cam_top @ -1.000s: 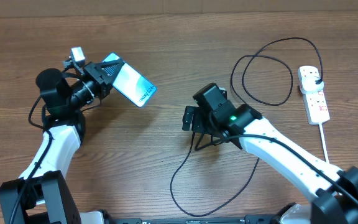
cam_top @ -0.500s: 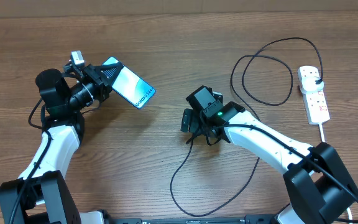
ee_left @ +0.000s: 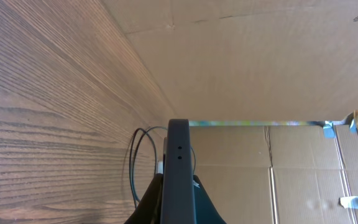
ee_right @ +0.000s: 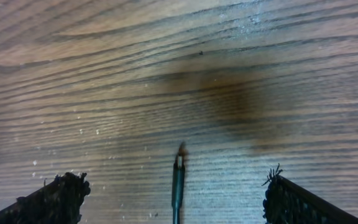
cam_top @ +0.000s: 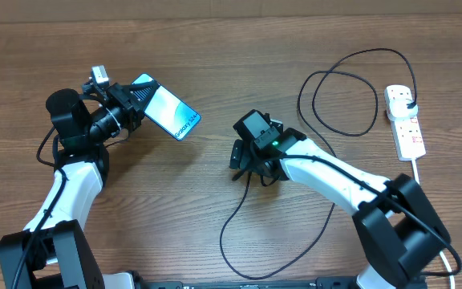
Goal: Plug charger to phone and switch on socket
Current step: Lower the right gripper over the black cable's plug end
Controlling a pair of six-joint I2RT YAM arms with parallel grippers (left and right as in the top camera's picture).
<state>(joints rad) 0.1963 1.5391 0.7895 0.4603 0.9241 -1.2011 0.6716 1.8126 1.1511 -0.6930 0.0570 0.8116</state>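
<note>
Pinching the phone [cam_top: 167, 110] by its near end at the worktop's [cam_top: 215, 48] far left, the left jaws are closed on it. The right jaws stand spread either side of the charger [ee_right: 178, 177] tip at centre, apart from it. The socket [cam_top: 406, 122] lies at the far right.

Slim cyan phone [cam_top: 167, 110]: clamped in left gripper [cam_top: 137, 98]. Thin black charger cable [ee_right: 178, 177]: tip laid between fingers of right gripper [ee_right: 176, 196]. White power strip [cam_top: 405, 122]: set well apart.

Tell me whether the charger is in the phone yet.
Out. The charger tip lies on the table inside the open right tool, apart from the phone.
</note>
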